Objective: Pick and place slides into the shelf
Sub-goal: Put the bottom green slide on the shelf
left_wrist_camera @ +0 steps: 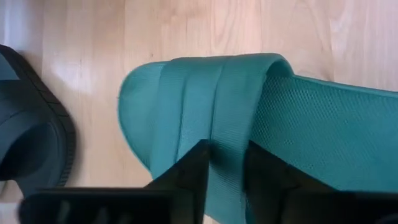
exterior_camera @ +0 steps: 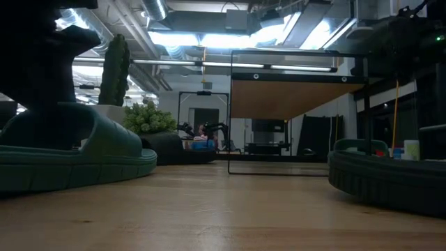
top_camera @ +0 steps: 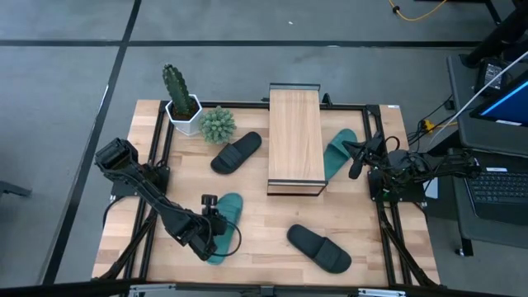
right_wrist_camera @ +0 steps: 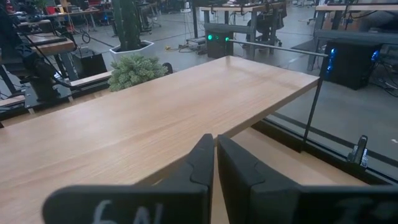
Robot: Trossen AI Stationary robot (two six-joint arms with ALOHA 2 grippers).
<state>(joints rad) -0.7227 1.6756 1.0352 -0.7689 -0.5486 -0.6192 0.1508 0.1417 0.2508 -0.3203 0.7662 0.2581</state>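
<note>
A teal slide (top_camera: 224,221) lies sole-down at the table's near left, and my left gripper (left_wrist_camera: 227,149) is closing on its strap. A black slide (top_camera: 237,153) lies left of the shelf (top_camera: 295,140). A second teal slide (top_camera: 338,153) lies right of the shelf. Another black slide (top_camera: 319,247) lies near the front edge. My right gripper (right_wrist_camera: 215,162) waits shut by the table's right edge, level with the shelf's plank top and touching nothing. My left gripper has the teal slide's wide ribbed strap (left_wrist_camera: 229,134) between its two fingers (left_wrist_camera: 194,168). A narrow strip of the strap shows in the gap. The fingers slant down from the table's near left. The slide lies flat on its sole on the table.
A potted cactus (top_camera: 180,97) and a small bushy plant (top_camera: 217,124) stand at the table's far left. The far black slide's edge (left_wrist_camera: 31,143) lies beyond the near teal slide's toe. Bare wood lies between the slides in front of the shelf.
</note>
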